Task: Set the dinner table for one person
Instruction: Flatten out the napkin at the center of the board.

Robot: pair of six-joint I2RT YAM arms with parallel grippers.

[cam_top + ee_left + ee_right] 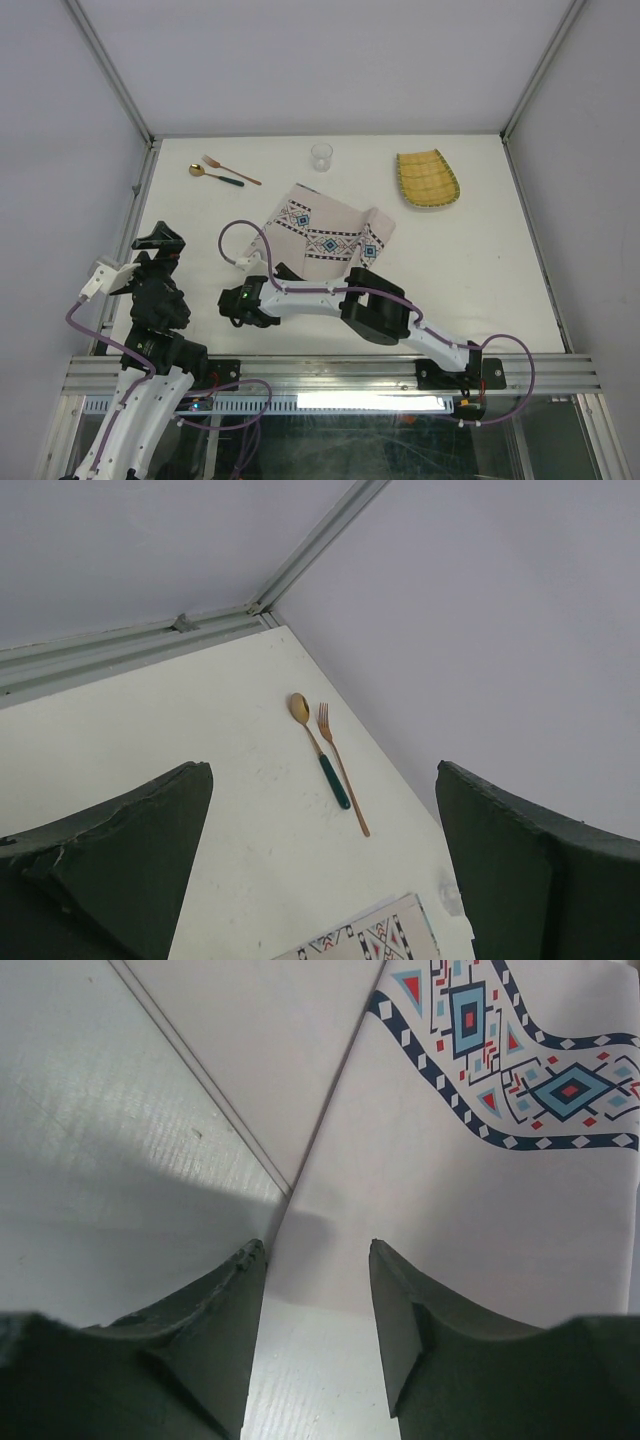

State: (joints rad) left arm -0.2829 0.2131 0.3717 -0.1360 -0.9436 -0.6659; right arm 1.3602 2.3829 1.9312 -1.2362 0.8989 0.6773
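The white dinner table (480,260) carries a folded pale placemat (325,232) with a blue-red patterned band at its middle. My right gripper (288,271) is open low at the placemat's near left corner. In the right wrist view the placemat's (480,1180) edge lies between the fingers of the gripper (315,1255). My left gripper (160,245) is open and empty above the table's left side. In the left wrist view this gripper (320,780) faces a gold spoon (320,745) with a green handle and a copper fork (342,770).
The spoon (215,175) and fork (232,170) lie at the far left. A clear glass (321,156) stands at the far middle. A yellow woven plate (428,180) sits at the far right. Walls and metal rails enclose the table.
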